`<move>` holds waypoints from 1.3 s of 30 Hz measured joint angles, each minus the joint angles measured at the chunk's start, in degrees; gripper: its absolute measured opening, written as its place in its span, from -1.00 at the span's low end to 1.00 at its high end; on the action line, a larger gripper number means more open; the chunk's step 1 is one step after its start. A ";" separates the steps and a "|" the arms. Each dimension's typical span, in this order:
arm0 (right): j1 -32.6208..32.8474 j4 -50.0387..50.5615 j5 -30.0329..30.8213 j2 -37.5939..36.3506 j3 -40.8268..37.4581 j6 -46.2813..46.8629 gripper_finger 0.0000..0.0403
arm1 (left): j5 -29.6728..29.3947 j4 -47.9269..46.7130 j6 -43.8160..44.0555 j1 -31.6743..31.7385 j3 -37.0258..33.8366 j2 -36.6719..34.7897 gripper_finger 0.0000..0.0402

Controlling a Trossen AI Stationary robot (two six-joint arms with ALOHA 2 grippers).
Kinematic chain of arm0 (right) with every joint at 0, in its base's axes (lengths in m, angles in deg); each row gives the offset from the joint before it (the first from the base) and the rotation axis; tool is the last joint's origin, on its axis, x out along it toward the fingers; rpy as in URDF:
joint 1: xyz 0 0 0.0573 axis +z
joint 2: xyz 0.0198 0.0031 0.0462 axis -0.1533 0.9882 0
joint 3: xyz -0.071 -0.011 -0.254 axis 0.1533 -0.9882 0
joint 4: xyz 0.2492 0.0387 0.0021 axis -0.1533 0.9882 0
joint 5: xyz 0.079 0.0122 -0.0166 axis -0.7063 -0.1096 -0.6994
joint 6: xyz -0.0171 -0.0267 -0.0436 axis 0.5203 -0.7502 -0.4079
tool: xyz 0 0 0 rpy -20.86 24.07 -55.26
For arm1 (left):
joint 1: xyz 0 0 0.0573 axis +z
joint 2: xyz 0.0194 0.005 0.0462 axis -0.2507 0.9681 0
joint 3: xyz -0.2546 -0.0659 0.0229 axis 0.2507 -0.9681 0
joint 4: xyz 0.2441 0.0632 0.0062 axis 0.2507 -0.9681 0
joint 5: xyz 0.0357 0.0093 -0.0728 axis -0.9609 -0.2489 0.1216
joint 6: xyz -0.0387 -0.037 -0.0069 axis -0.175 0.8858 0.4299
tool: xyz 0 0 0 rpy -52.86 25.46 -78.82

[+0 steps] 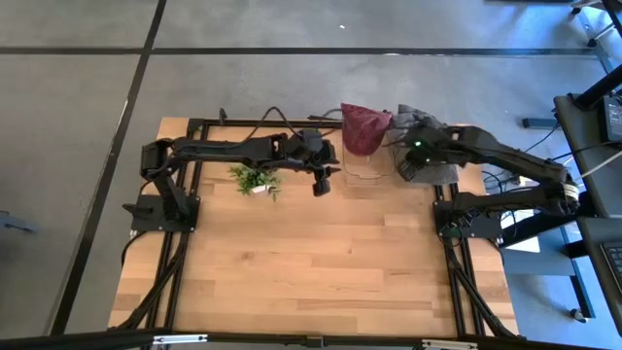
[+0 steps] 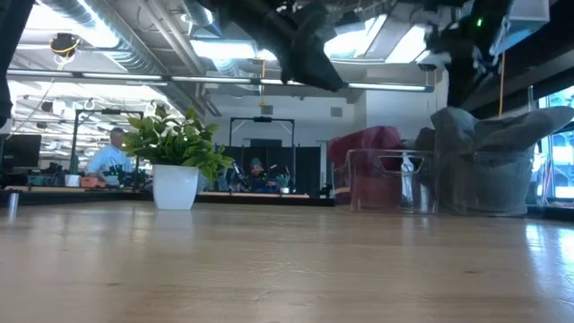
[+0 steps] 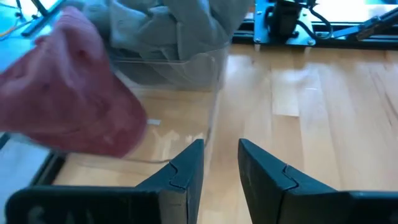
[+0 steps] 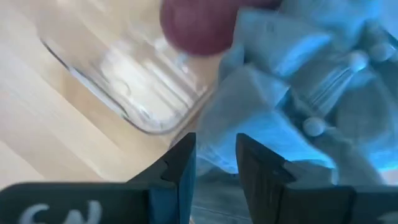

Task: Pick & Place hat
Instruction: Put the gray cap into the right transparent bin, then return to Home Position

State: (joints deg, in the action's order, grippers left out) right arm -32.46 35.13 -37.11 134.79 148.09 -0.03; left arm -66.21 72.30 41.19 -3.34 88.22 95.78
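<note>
A maroon hat [image 1: 364, 128] [image 3: 74, 99] hangs over the far rim of a clear plastic bin [image 1: 364, 167] [image 4: 124, 81]. A crumpled grey hat [image 1: 428, 122] [image 4: 292, 93] lies heaped just right of the bin. My left gripper [image 1: 321, 187] [image 3: 221, 155] hovers open to the left of the bin, pointing toward it. My right gripper [image 1: 406, 167] [image 4: 216, 155] is open, raised over the grey hat's near part and pointing down. In the low view both hats [image 2: 363, 148] [image 2: 489, 157] sit at the table's far side.
A small green plant in a white pot [image 1: 256, 178] [image 2: 175, 170] stands close under the left arm, left of the bin. The wooden table [image 1: 311, 272] stretches toward the near edge. Black arm bases [image 1: 160, 209] [image 1: 466, 219] stand at both sides.
</note>
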 joint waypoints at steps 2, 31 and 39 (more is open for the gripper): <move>0.75 0.22 0.21 -1.78 2.06 1.05 -0.43 | -0.02 -1.23 0.02 0.73 0.02 -1.58 -0.53; 34.18 -43.12 4.74 -33.67 -27.86 6.07 -0.43 | -3.87 14.20 14.97 4.70 -51.80 -69.13 -0.53; 35.77 -53.46 0.02 -44.34 -40.01 4.61 -0.43 | -6.19 13.46 16.01 4.70 -57.04 -79.59 -0.53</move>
State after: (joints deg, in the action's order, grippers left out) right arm 3.30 -18.32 -37.09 90.45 108.09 4.57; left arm -72.39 85.76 57.20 1.36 31.17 16.19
